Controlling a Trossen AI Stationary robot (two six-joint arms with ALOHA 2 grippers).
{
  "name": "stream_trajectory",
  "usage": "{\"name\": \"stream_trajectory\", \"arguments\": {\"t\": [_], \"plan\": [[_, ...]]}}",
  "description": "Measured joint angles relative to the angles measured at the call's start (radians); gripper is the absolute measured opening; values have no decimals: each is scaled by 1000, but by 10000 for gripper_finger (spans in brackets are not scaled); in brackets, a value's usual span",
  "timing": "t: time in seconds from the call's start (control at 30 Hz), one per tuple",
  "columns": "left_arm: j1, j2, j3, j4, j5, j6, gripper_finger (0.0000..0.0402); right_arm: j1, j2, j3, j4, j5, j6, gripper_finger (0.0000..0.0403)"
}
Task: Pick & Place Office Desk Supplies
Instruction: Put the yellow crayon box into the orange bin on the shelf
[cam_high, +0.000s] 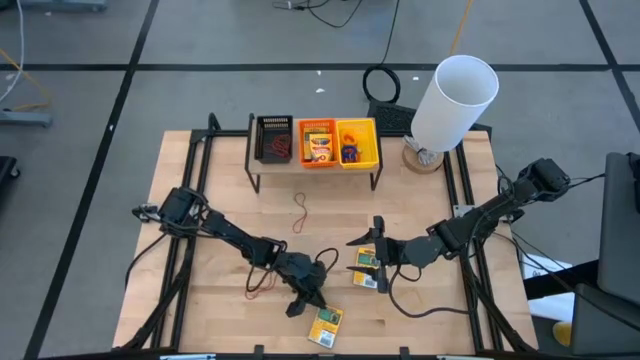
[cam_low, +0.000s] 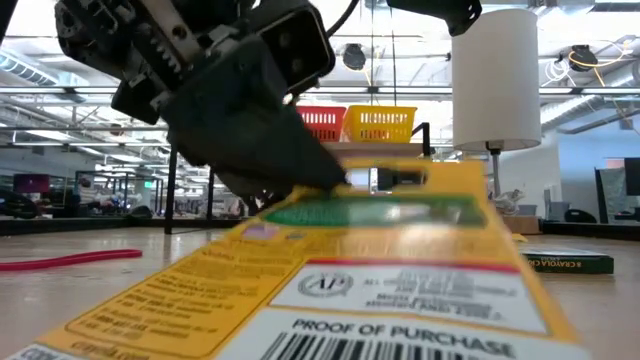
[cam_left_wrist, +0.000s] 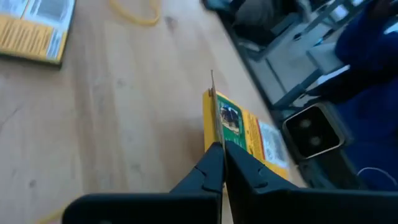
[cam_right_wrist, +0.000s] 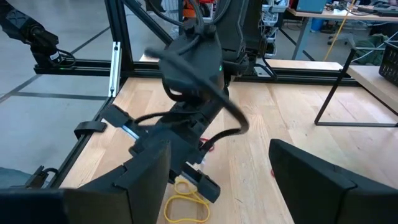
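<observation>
Left claw, high view: left gripper clenched on the far edge of a flat yellow cardboard pack with a green-and-white label, which runs on from the fingertips toward the table's front edge.
Left wrist view: fingertips pinch the pack; its long axis runs off to the lower right.
Low view: the pack tilts up at the gripped end.
Right claw, high view: right gripper spread wide, holding nothing, farther off beside a second yellow pack.

Three bins racked: black, orange, yellow. Two yellow packs visible, one flat on counter, one tilted up at the left gripper. One white cylinder.
</observation>
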Motion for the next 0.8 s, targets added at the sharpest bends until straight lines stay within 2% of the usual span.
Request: {"name": "stream_trajectory", "arguments": {"t": [0.23,0.5,0.8], "plan": [[0,-25,0,44,31,24,0,0,0,0,0,0,0,262],[0,-171,0,20,43,115,0,0,0,0,0,0,0,262],[1,-328,1,-201,29,170,0,0,0,0,-4,0,3,262]]}}
